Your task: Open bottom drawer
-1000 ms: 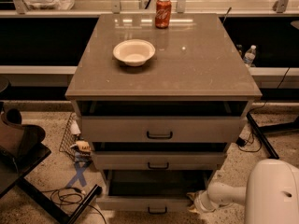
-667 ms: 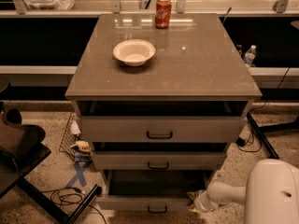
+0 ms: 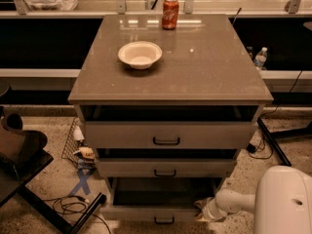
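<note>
The bottom drawer [image 3: 136, 213] is the lowest of three grey drawers in the cabinet. It stands pulled out, with its dark inside showing and a small black bar handle [image 3: 164, 221] at the centre of its front. My gripper [image 3: 201, 211] is at the drawer's right front corner, on the end of my white arm [image 3: 234, 201], which reaches in from the lower right. The middle drawer [image 3: 165, 168] and the top drawer [image 3: 165, 135] also stand a little way out.
A white bowl [image 3: 140, 54] and a red can [image 3: 170, 12] stand on the cabinet top [image 3: 204, 77]. A dark stand [image 3: 19, 155] and cables [image 3: 68, 206] lie on the floor at left. A water bottle [image 3: 260, 57] and black legs [image 3: 273, 140] are at right.
</note>
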You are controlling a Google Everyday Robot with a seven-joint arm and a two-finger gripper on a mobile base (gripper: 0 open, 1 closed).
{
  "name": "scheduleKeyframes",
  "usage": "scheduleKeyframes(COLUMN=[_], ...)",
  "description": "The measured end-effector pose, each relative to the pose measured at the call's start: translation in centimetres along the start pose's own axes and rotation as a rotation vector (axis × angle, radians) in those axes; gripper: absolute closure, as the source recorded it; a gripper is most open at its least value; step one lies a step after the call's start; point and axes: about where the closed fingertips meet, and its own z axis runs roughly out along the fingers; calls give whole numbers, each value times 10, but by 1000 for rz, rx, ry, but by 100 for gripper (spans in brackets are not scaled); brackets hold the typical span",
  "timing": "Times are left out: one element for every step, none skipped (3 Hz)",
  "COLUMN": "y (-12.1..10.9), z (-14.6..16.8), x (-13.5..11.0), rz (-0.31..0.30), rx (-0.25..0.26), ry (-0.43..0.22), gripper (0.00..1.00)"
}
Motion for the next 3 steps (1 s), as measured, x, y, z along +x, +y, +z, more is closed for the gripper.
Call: scheduleKeyframes(y=[1, 3, 3], z=[1, 2, 2], x=[-1, -1, -1], rz=[0, 0, 0], rx=[-3, -5, -5], ry=[-2, -3, -3], gripper=[7, 0, 0])
